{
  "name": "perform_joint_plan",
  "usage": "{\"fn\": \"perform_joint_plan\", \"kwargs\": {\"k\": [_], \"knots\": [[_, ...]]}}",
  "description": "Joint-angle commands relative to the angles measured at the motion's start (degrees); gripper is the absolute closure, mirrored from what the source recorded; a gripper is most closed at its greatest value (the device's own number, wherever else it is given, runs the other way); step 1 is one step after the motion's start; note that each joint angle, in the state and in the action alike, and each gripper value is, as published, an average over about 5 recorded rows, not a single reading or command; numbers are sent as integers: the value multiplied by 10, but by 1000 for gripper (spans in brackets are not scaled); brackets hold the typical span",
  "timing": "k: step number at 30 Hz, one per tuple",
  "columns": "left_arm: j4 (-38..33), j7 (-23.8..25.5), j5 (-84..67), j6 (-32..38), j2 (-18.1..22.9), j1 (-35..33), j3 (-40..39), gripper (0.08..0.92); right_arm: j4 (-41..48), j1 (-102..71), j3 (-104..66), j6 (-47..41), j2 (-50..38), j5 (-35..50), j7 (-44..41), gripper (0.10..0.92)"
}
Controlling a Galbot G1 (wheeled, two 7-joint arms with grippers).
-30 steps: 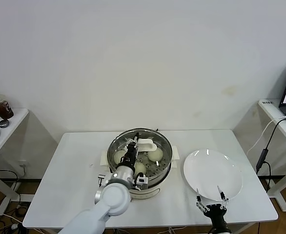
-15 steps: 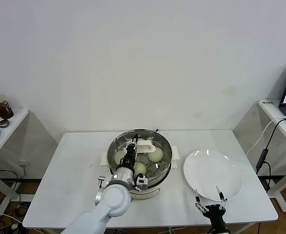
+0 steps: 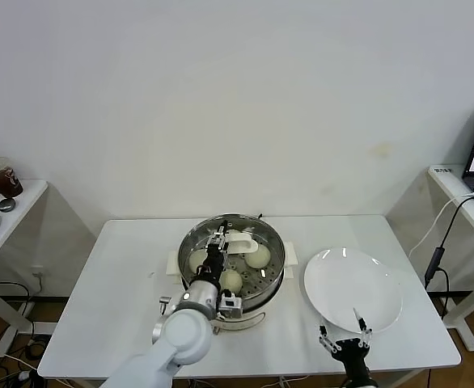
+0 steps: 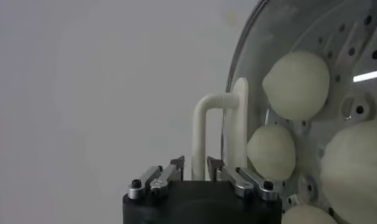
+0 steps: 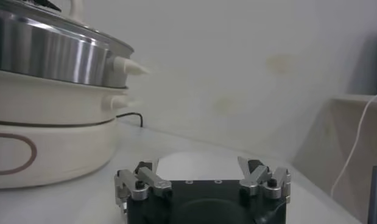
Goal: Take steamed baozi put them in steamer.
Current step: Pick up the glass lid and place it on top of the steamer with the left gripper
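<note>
- In the left wrist view the left gripper (image 4: pixel 195 175) has its jaws a little apart, one on each side of the grip bar of a white lid handle (image 4: pixel 207 125); whether the pads press the handle cannot be told.
- That handle belongs to a round glass lid (image 3: pixel 235 239) lying on the steamer (image 3: pixel 272 275); through the glass the perforated tray shows.
- The steamed baozi (image 4: pixel 297 84) lie inside the steamer, under the lid and past the fingers: one is farthest from the gripper, a second (image 4: pixel 271 151) sits just beyond the handle's foot, a third (image 4: pixel 354 171) fills the right edge of the wrist view, and a fourth (image 4: pixel 306 215) only peeks in beside the gripper body.
- From the head view three buns are plain inside the steamer: one (image 3: pixel 197 259) to the left of the gripper's wrist, one (image 3: pixel 258 256) to its right, one (image 3: pixel 231 280) nearest the robot; the fourth is mostly hidden by the lid handle.
- The left arm reaches over the steamer's near rim, its gripper (image 3: pixel 216 240) above the middle of the pot.
- The right gripper (image 3: pixel 341 335) is idle with its fingers spread wide and holding nothing, well to the right of the steamer, at the near edge of a white plate (image 3: pixel 354 289).
- Steamer and plate both stand on a white table (image 3: pixel 116 291), the plate just to the steamer's right.
</note>
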State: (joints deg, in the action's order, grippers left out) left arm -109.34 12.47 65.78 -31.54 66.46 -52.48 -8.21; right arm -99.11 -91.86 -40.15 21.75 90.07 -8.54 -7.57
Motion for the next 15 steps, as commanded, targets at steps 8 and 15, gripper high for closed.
{"fn": "perform_joint_plan", "kwargs": {"k": [8,15], "knots": [[-230,-117,-378,120,-47,-260,164,300,-8,-6,3,-1,2,-3,0,203],[-264,-221,-620,404,2,-534,397,180,-12,-8,4,-3,-1,18,-10,203]]}}
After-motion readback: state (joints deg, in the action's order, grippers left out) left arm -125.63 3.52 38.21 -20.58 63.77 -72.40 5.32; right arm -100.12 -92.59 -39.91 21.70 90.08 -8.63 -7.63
